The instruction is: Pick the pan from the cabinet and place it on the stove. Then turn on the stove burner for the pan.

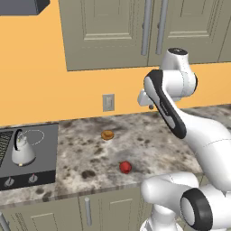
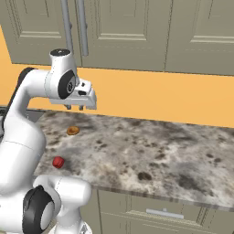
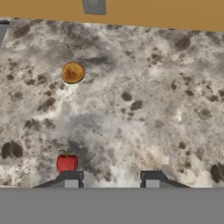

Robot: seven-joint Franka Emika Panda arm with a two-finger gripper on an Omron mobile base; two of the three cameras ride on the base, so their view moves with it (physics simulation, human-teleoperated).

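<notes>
**Gripper empty above the counter, cabinet doors shut**

We saw the gripper hanging in the air above the speckled stone counter, close in front of the orange wall, its fingers pointing down. In the hand view the two fingertips stood apart with bare counter between them, so we judged the jaws partly open and holding nothing.

The cabinet hung on the wall above the arm, both panelled doors closed, their long grey bar handles side by side. We could not see the pan; whether it sat behind those doors we could not tell.

The stove lay at the left end of the counter, well apart from the gripper, with a small silver-white kettle standing on one burner and two round knobs along its front edge.

On the counter a red bell pepper lay near the front edge, and a round brown pastry sat farther back, below a grey wall outlet.
</notes>
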